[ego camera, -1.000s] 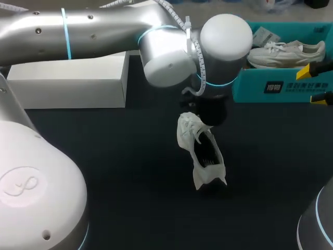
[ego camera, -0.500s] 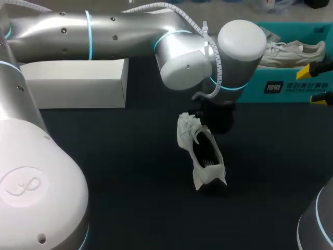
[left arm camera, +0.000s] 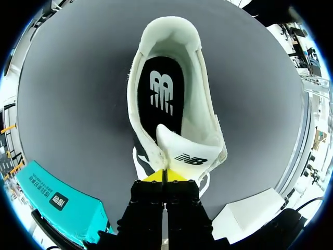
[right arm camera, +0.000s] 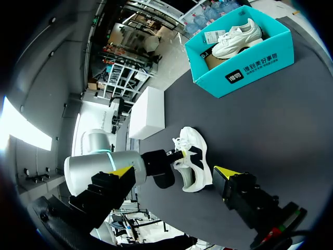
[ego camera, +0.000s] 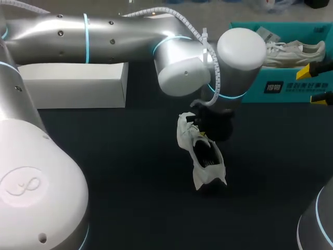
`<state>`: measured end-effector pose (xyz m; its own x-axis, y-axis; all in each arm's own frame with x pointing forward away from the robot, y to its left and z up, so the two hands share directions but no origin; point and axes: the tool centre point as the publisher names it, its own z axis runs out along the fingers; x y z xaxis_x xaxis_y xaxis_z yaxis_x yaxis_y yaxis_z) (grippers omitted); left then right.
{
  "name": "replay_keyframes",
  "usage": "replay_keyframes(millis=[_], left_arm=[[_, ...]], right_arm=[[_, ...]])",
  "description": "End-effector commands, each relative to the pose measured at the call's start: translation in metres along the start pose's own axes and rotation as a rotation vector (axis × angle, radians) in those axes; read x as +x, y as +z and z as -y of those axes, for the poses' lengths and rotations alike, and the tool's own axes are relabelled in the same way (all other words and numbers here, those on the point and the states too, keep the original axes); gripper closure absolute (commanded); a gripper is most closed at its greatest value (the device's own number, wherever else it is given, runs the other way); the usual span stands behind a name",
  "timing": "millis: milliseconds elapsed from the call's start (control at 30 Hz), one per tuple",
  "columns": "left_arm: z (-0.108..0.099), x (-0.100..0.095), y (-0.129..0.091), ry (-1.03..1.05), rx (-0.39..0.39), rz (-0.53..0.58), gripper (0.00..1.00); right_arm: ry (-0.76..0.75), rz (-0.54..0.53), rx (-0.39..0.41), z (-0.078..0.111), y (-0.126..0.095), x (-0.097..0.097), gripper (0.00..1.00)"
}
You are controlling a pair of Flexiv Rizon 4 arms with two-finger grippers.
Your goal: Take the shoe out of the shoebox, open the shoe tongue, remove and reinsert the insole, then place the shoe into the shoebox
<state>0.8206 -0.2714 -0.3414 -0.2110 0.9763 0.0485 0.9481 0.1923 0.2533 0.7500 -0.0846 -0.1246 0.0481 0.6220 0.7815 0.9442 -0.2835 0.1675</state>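
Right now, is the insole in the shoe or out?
In: the black insole lies inside the shoe, whose tongue the left gripper pinches.

A dark, matte table (ego camera: 119, 172) carries three things. A white shoe (ego camera: 200, 156) rests near the middle of the table, sole down and its opening turned upward. A teal shoebox (ego camera: 283, 86) stands open by the far edge, toward the right corner, with its printed long wall facing the near edge. A plain white box (ego camera: 67, 83) lies by the far edge toward the left, well apart from the white shoe and from the teal shoebox.
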Motion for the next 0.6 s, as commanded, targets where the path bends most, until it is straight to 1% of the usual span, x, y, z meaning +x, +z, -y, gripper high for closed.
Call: replay_keyframes(millis=[33, 133, 233, 333, 500, 600], left_arm=[[-0.005, 0.008, -0.012, -0.031, -0.024, 0.011, 1.00], [-0.010, 0.014, -0.012, -0.049, -0.026, 0.005, 1.00], [-0.009, 0.019, -0.011, -0.068, -0.015, -0.004, 1.00], [0.000, 0.018, -0.008, -0.081, 0.004, -0.026, 1.00], [0.018, 0.010, 0.001, -0.118, 0.050, -0.042, 1.00], [0.026, 0.007, 0.003, -0.135, 0.059, -0.051, 1.00]], right_arm=[[0.001, 0.002, -0.001, 0.000, 0.000, 0.000, 0.00], [0.001, 0.002, -0.001, 0.000, 0.000, 0.000, 0.00], [0.001, 0.002, -0.001, 0.000, 0.000, 0.000, 0.00], [0.001, 0.002, -0.001, 0.000, 0.000, 0.000, 0.00], [0.001, 0.002, -0.001, 0.000, 0.000, 0.000, 0.00], [0.001, 0.002, -0.001, 0.000, 0.000, 0.000, 0.00]])
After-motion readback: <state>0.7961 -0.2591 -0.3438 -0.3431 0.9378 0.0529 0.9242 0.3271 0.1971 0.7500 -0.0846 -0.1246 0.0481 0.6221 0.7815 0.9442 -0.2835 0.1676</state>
